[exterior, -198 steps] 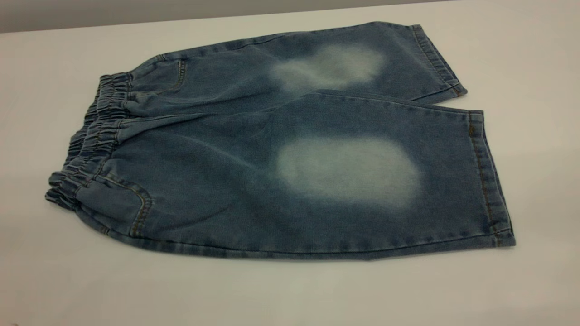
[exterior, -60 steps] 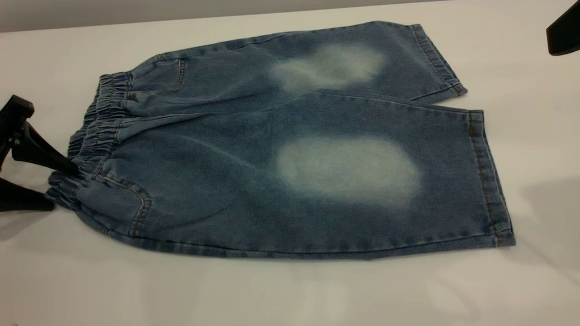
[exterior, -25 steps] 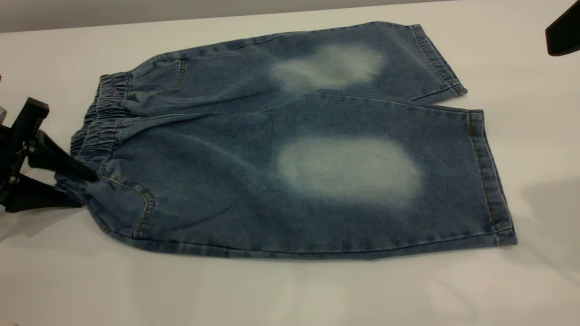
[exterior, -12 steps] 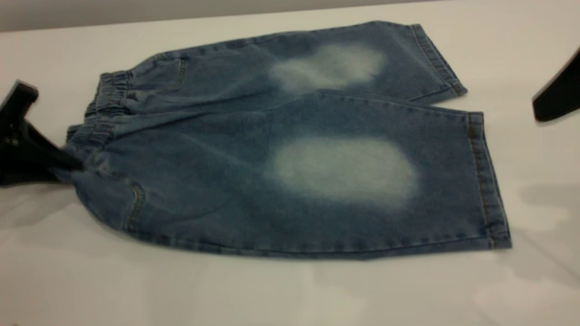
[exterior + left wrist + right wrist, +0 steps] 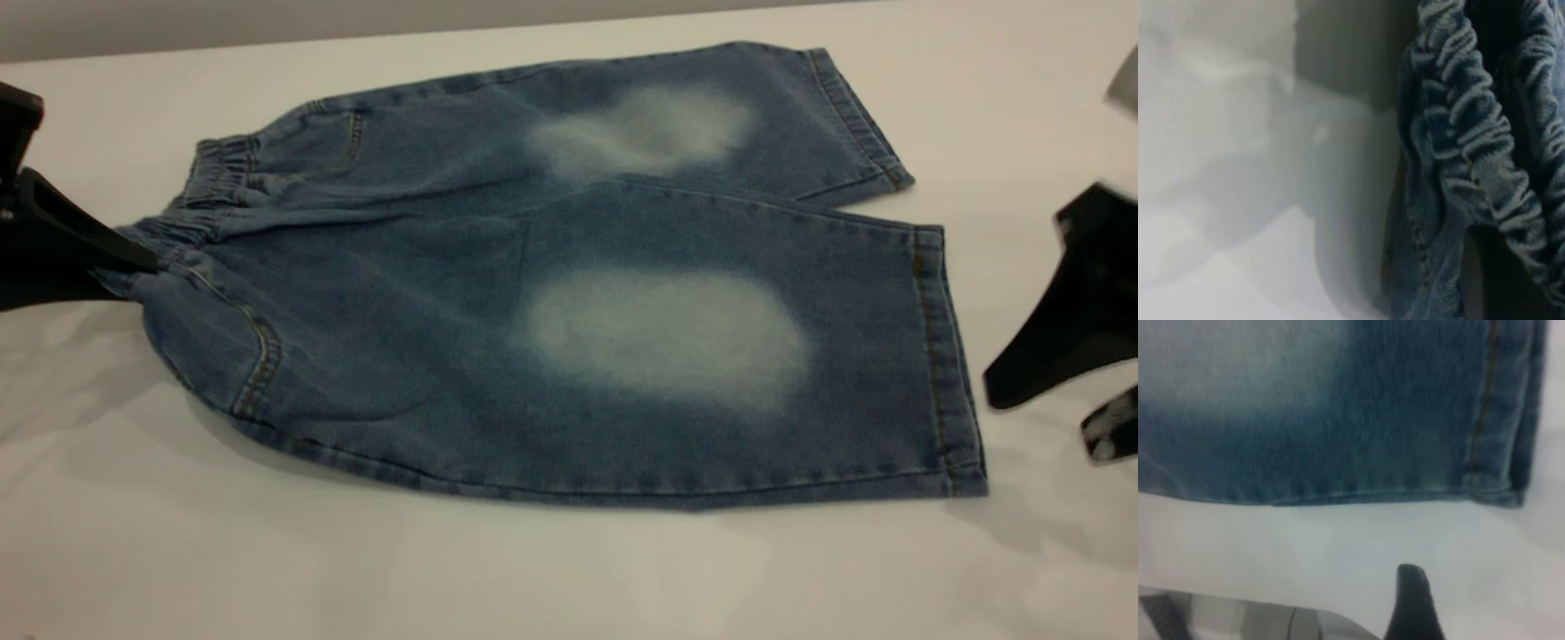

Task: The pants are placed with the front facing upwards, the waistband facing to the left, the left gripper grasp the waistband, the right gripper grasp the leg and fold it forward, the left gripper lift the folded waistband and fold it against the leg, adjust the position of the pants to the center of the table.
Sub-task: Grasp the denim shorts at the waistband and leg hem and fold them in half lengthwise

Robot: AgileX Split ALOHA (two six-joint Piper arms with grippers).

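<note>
The right gripper (image 5: pixel 1049 418) is now hanging much closer to the leg (image 5: pixel 942 356), jaws spread. The left gripper (image 5: pixel 147 267) is pinching the waistband (image 5: pixel 191 227) and lifting that corner. The pants (image 5: pixel 569 293) are lying on the bench (image 5: pixel 533 569).

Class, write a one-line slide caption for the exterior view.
Left gripper pinches the waistband of the pants while the open right gripper nears the leg hem on the table.
</note>
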